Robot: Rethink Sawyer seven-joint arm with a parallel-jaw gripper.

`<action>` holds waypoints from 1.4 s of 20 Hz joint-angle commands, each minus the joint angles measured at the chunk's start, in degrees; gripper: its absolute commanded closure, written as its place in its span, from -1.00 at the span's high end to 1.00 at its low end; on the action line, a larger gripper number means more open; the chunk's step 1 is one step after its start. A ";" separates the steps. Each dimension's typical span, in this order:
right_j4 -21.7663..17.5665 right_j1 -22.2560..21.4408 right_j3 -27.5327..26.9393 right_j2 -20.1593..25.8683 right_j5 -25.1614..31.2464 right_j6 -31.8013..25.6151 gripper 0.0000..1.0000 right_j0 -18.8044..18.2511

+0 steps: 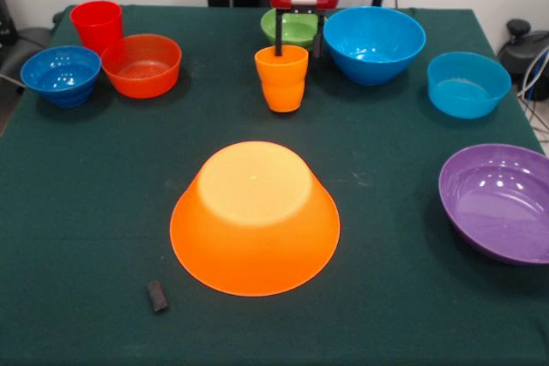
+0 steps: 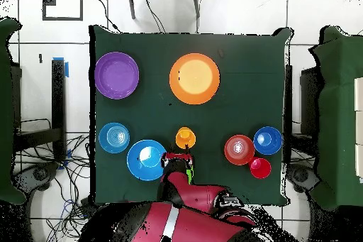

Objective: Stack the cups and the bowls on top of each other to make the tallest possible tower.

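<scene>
A large yellow-orange bowl (image 1: 255,216) (image 2: 194,78) lies upside down mid-table. The orange ridged cup (image 1: 281,77) (image 2: 186,138) stands upright behind it. My gripper (image 1: 298,40) (image 2: 179,160) is open and empty, with one finger reaching into that cup's mouth, in front of the green bowl (image 1: 292,27) (image 2: 188,175). The arm mostly hides the green bowl in the overhead view. The red cup (image 1: 96,25) (image 2: 260,168), orange-red bowl (image 1: 141,64) (image 2: 239,150) and dark-blue bowl (image 1: 61,75) (image 2: 267,140) cluster together. The big blue bowl (image 1: 374,43) (image 2: 147,160), light-blue bowl (image 1: 468,83) (image 2: 114,138) and one purple bowl (image 1: 499,201) (image 2: 116,75) stand upright.
A small dark block (image 1: 157,295) lies on the green tablecloth (image 1: 86,212) near the front edge, left of the large bowl. Cables and equipment sit beyond the table's sides.
</scene>
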 commanded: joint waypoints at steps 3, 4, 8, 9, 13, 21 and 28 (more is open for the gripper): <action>2.22 -2.88 -3.86 6.90 7.60 9.32 1.00 0.31; 2.91 -3.59 -4.23 7.44 8.61 9.38 1.00 0.56; 4.84 -3.32 -5.86 7.95 10.19 9.10 1.00 1.39; 4.91 -2.81 -6.08 7.71 9.66 8.96 1.00 1.56; 4.12 -0.88 -7.38 7.49 8.53 8.28 1.00 1.13; 3.10 -1.28 -10.57 9.24 12.69 7.01 1.00 -0.38; 2.67 -2.37 -11.27 10.48 15.86 7.22 1.00 -1.58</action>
